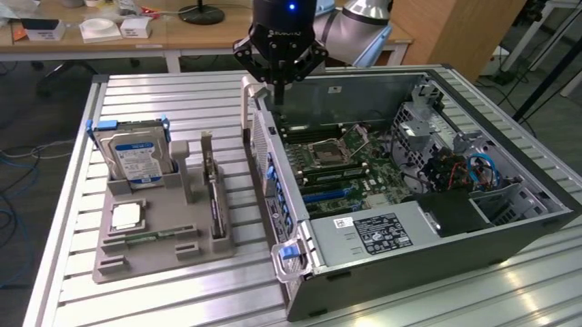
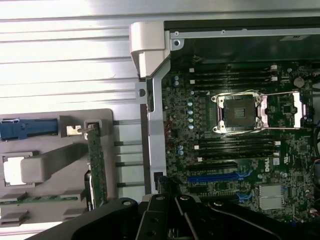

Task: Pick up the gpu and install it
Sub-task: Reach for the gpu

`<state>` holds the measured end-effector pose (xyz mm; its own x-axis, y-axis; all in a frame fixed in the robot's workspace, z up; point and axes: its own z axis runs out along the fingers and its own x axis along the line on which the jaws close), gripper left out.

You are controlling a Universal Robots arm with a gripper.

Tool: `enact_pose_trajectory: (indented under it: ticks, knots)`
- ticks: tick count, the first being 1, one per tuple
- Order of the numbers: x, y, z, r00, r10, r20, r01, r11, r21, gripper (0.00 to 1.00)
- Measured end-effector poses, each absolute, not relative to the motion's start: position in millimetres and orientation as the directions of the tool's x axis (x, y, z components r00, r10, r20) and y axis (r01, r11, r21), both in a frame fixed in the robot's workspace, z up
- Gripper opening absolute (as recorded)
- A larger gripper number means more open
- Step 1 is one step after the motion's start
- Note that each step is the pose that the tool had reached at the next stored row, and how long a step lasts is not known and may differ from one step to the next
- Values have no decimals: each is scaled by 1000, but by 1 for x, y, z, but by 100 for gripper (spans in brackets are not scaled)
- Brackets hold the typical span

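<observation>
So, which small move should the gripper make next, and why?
Probably travel toward the exterior view's left, over the gpu: it stands on edge in the grey holder, untaken, while the gripper hangs above the rim of the open case.

You're looking at a black tool [image 1: 278, 85] with white lettering, a blue LED [image 1: 291, 7] lit on the black wrist [image 1: 271, 15], and a silver-grey arm [image 1: 369, 13].

On my feed, a slatted aluminium desk [image 1: 163, 102] carries a grey holder tray [image 1: 155, 262]. A hard drive [image 1: 136, 158] stands upright in it, with a processor chip [image 1: 127, 216] lying flat and a green memory stick [image 1: 150, 237] on edge. To the exterior view's right I see an open computer case [image 1: 437, 266] with its motherboard [image 1: 364, 170], CPU socket [image 2: 239, 112] and labelled power supply [image 1: 373, 231].
</observation>
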<state>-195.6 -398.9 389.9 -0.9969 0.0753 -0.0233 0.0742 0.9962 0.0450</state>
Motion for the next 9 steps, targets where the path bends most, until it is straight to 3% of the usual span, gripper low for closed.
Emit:
enact_pose_trajectory:
  ticks: [9]
  knots:
    - [-205, -399, 390, -997, 75, -23, 74, 996, 45, 11]
